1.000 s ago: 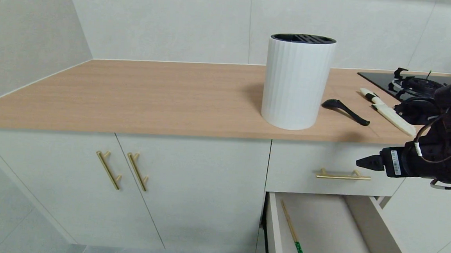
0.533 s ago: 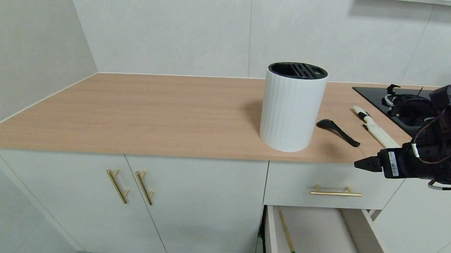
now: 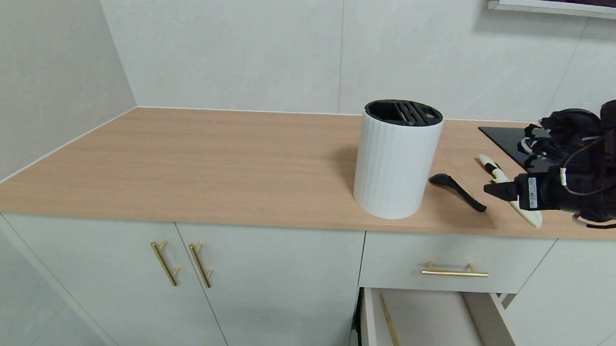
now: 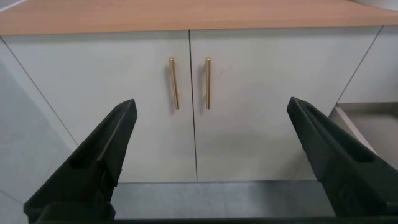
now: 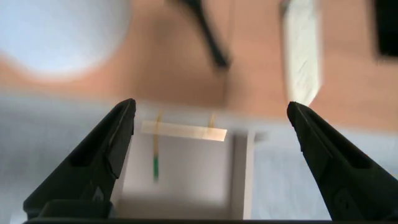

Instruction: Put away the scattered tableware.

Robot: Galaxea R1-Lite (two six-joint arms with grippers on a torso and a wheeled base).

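Hovering over the knife (image 3: 495,172), barcode-labelled right tool (image 3: 491,190) gapes empty; left tool (image 4: 211,109) gapes likewise.

You will find no text, number or sign that can be read in these views. A small white label (image 3: 532,192) sits on the right arm, just behind the right claw (image 3: 491,190); it carries dark marks, perhaps a barcode, too small for you to make out.

wood countertop (image 3: 207,161): white holder (image 3: 394,167), black spoon (image 3: 459,192), white knife (image 3: 494,172), black hob (image 3: 502,139).
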